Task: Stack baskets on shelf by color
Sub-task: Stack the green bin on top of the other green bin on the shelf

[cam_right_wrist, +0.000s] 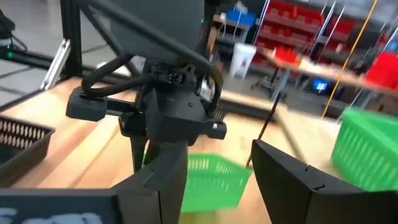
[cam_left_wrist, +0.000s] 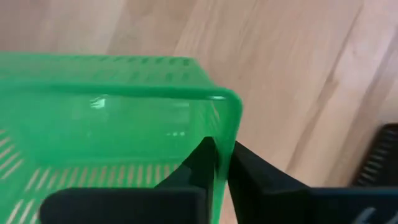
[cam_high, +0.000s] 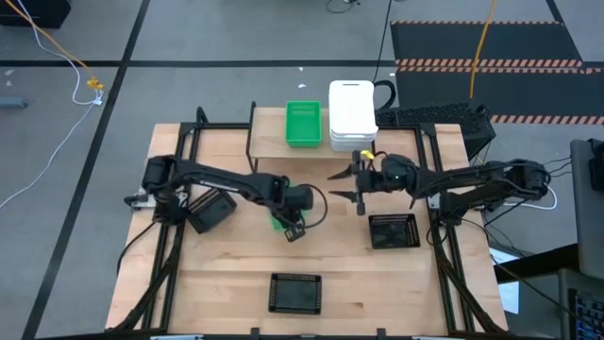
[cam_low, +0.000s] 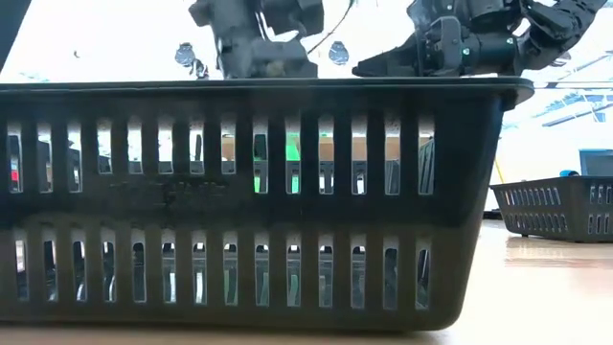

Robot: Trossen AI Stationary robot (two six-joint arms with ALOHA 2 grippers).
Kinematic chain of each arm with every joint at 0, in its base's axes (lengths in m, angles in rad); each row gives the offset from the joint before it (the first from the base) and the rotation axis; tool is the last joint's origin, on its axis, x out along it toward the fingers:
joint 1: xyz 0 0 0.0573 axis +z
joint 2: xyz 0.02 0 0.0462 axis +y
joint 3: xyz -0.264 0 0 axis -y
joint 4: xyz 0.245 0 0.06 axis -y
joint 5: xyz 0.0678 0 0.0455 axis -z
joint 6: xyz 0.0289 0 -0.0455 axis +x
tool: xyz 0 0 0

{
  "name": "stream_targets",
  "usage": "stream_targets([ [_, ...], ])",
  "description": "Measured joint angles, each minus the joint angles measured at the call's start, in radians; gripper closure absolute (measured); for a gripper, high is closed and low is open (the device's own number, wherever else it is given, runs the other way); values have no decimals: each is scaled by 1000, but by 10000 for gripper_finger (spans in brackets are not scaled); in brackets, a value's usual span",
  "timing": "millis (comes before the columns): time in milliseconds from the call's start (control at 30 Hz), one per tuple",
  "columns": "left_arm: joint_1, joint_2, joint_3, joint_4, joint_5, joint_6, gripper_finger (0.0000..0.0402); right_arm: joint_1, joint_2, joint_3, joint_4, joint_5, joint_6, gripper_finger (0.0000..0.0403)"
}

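Observation:
On the shelf at the table's far side sit a green basket and a stack of white baskets. My left gripper hangs over the table's middle, pointing steeply down and shut on another green basket, which the arm mostly hides from above. The right wrist view shows this basket under that gripper. My right gripper stands open and level just to its right, holding nothing. My left gripper pinches one side wall of the green basket close to a corner, one finger inside and the other outside. The fingers come from above, slanting down over the rim. The basket hangs below them, seemingly just off the table.
Three black baskets lie on the tabletop: one near my right arm, one at the near edge that fills the low view, and one under my left arm. Black frame rails run along both table sides.

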Motion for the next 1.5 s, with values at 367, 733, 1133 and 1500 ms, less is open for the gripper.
stream_targets([
  [367, -15, -25, 1, 24, -19, 73, 251, 29, 0, 187, -522, 2, 74, 223],
  [733, -142, -295, -8, -199, -582, -43, 198, 155, 213, 333, -559, 138, 40, 223],
  [1133, -189, -678, -430, 86, -903, -56, 247, 200, 522, 550, -583, 133, 17, 223],
  [1500, -173, -930, -632, 150, -874, -220, 274, 217, 660, 582, -589, 107, 11, 225],
])
